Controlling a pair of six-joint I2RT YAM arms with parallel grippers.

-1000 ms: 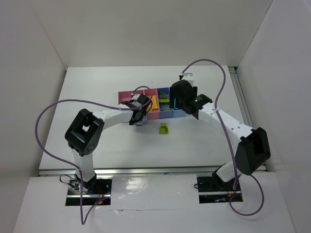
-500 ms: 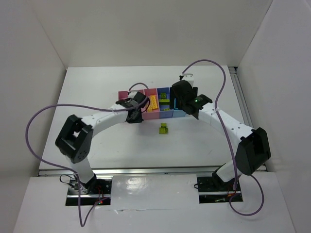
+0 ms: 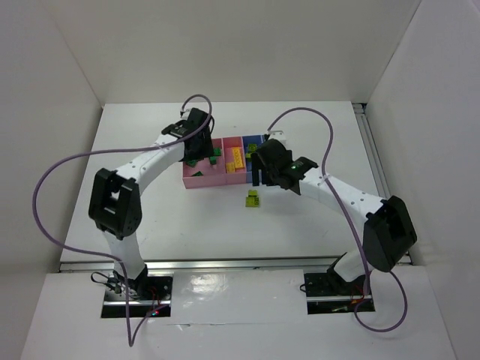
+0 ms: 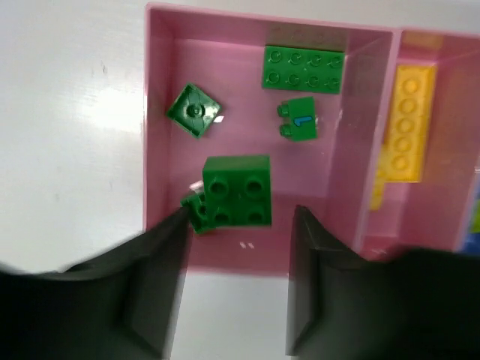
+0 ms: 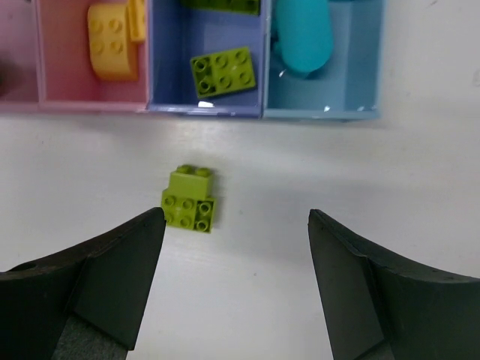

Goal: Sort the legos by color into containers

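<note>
Left wrist, pincer: the left pincer [image 4: 234, 296] hangs open and empty, jaws apart, over the near wall of the tray [image 4: 154, 150].
Left wrist, sorted: several dark green legos [image 4: 238, 190] lie inside the tray's end pink compartment; a long yellow lego [image 4: 409, 124] lies in the pink compartment next to it.
Left wrist, outside the tray: only bare bench [image 4: 75, 112] shows.
Right wrist, pincer: the right pincer [image 5: 236, 285] is spread wide with nothing between its jaws, hanging over the bench on the near side of the tray.
Right wrist, sorted: a lime brick [image 5: 223, 72] sits in the tray's purple-blue compartment, and a cyan piece [image 5: 301, 37] in the light blue one at the end.
Right wrist, unsorted: a loose lime lego [image 5: 189, 204] lies on the bench, near the tray's near wall but apart from it.
Top view, layout: both arms reach to the tray, and the loose lime lego is the one brick seen outside it.
Progress: nearly finished, as I judge it.
Left to do: lift that brick into the purple-blue compartment.
</note>
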